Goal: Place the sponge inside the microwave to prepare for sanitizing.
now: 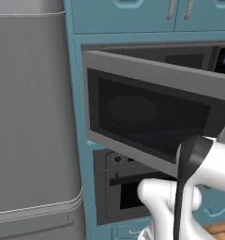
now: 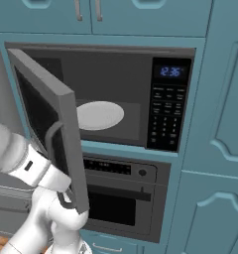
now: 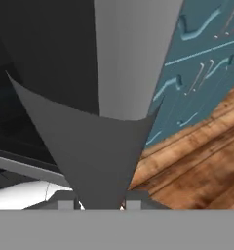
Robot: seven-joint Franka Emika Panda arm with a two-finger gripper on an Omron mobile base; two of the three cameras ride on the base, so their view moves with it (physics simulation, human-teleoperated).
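The grey microwave (image 2: pixel 116 74) is built into the teal cabinets, and its dark glass door (image 2: pixel 41 109) stands swung wide to the left. Inside lies the pale round turntable (image 2: pixel 99 115). To its right is the black keypad (image 2: pixel 165 119) under a blue display (image 2: pixel 170 72). From the left base view the door (image 1: pixel 152 117) faces me, in front of the cavity. My gripper (image 3: pixel 99 205) is at the lower part of the door's grey bar handle (image 3: pixel 99 156), which fills the space between the two finger tips. The handle (image 2: pixel 52 141) curves off the door's front edge.
A grey oven (image 2: pixel 121 198) with a knob and a horizontal handle sits right under the microwave. The tall grey fridge (image 1: pixel 34 117) stands to the left, close to the open door. Teal cabinet fronts (image 2: pixel 215 149) fill the right side. A wooden floor (image 3: pixel 197 161) lies below.
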